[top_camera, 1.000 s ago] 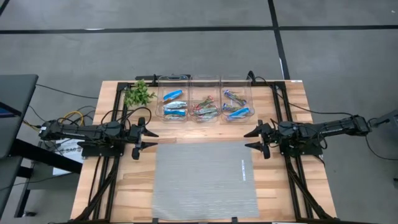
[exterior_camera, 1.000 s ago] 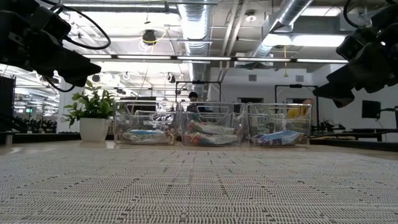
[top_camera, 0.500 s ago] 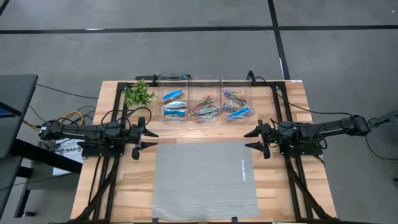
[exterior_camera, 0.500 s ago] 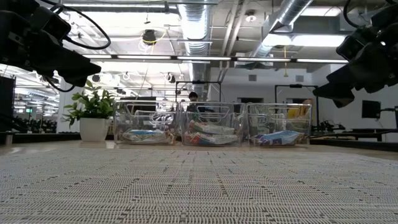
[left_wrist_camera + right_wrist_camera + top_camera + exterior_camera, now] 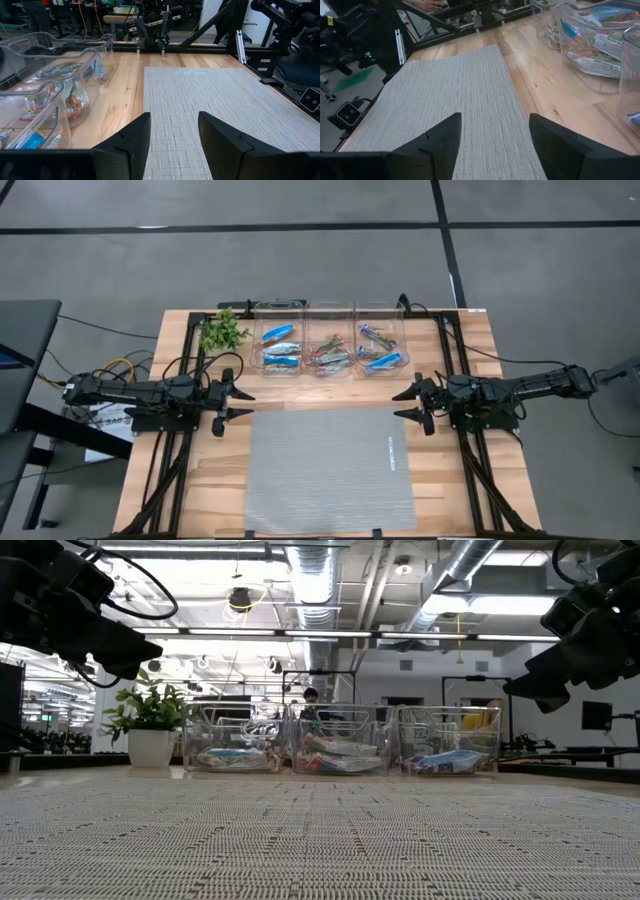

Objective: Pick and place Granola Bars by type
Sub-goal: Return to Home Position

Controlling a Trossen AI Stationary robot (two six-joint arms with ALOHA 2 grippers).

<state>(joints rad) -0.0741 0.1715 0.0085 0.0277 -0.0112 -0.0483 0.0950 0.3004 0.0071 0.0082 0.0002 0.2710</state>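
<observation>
The granola bars lie sorted in three clear bins along the table's far edge: bright blue bars (image 5: pixel 279 346) in the left bin, red-green-orange bars (image 5: pixel 329 355) in the middle bin, blue-silver-yellow bars (image 5: pixel 382 350) in the right bin. The low view shows the same three bins (image 5: pixel 340 740) with the bars on their floors. My left gripper (image 5: pixel 232 404) hovers open above the table left of the grey mat (image 5: pixel 330 468). My right gripper (image 5: pixel 412 405) hovers open at the mat's far right corner. Both hold nothing.
A green plant sprig in a white pot (image 5: pixel 224 330) stands left of the bins. The grey woven mat (image 5: pixel 215 105) covers the table's near middle. Black frame rails (image 5: pixel 170 450) run along both sides of the wooden table (image 5: pixel 460 480).
</observation>
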